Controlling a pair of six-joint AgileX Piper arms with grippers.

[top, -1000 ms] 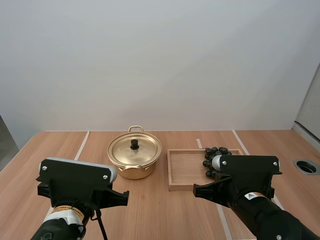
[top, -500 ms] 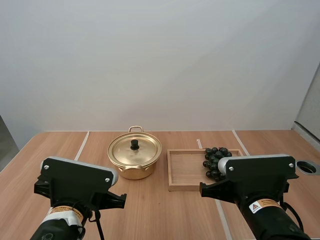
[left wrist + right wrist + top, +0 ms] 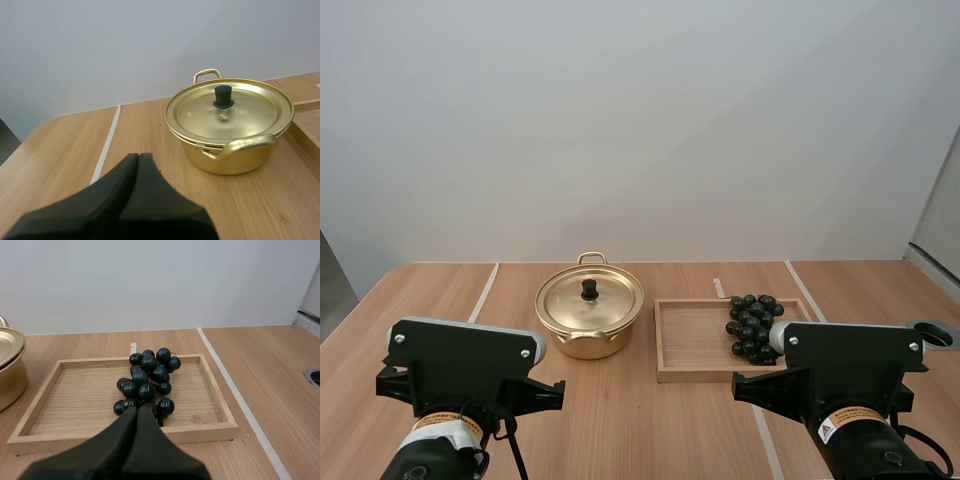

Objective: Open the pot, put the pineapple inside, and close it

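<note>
One lidded pot (image 3: 588, 318), grapes (image 3: 752, 324) on tray (image 3: 691, 336).

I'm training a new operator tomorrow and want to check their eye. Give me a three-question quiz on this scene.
1. True or false: the lid sits on the pot.
2. Which fruit lies in the tray? A) pineapple B) grapes C) banana
3. Fill in: the left gripper and the right gripper are both ____.

Key: 1 true; 2 B; 3 shut.
</note>
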